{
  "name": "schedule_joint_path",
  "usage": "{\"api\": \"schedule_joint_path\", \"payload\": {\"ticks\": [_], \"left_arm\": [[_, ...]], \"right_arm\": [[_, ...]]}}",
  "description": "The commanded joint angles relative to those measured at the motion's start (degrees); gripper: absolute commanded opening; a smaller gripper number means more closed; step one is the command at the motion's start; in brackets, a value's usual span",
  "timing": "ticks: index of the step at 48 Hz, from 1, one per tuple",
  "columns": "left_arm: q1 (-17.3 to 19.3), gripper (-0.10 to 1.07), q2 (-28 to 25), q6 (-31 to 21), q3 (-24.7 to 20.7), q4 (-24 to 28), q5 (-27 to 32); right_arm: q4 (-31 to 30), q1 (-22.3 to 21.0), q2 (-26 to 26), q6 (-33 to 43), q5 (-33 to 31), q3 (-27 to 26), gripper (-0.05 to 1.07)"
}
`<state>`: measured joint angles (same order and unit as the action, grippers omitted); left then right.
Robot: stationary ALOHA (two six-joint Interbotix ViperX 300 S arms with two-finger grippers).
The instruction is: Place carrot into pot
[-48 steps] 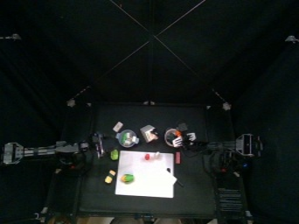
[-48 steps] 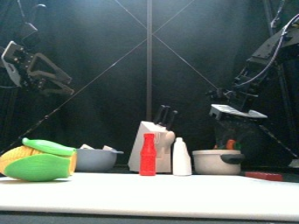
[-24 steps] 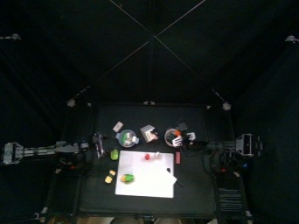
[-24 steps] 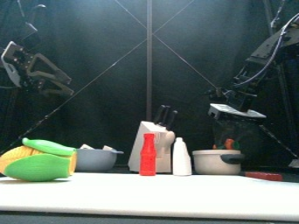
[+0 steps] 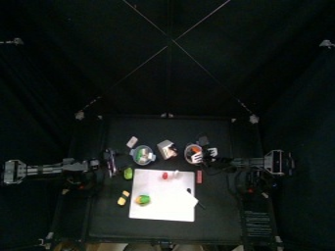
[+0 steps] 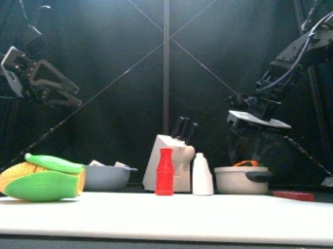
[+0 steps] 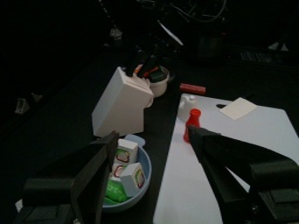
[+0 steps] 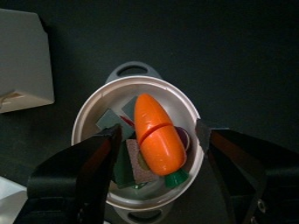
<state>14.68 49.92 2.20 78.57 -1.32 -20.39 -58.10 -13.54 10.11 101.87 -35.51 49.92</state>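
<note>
Carrot in the pot; your right tool stands spread above it.

You can see the orange, tapered carrot (image 8: 156, 134) lying inside the small round white pot (image 8: 96, 114), leaning against its rim, with the right tool (image 8: 156, 171) directly over the pot, jaws wide apart and touching nothing. Judged from that, you are at the release step and the placing looks done. Your next move calls for lifting straight up from the pot so neither jaw clips its rim or handle. Your left tool (image 7: 159, 172) rests well away from the pot, jaws apart and empty, near the light blue bowl on the black surface (image 7: 70, 101).
</note>
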Motion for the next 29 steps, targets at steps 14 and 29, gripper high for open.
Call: {"api": "schedule_joint_path", "payload": {"ticks": [14,29], "left_arm": [[0.18,0.97,-0.09,0.0,-0.53,-0.18,-0.26],[-1.23,0.97,-0.09,0.0,-0.18,0.18,0.97]], "right_arm": [[1.05,1.32,4.48,0.09,-0.26,-1.58,0.98],[1.67,5.36,8.26,-0.09,-0.18,-1.67,0.98]]}}
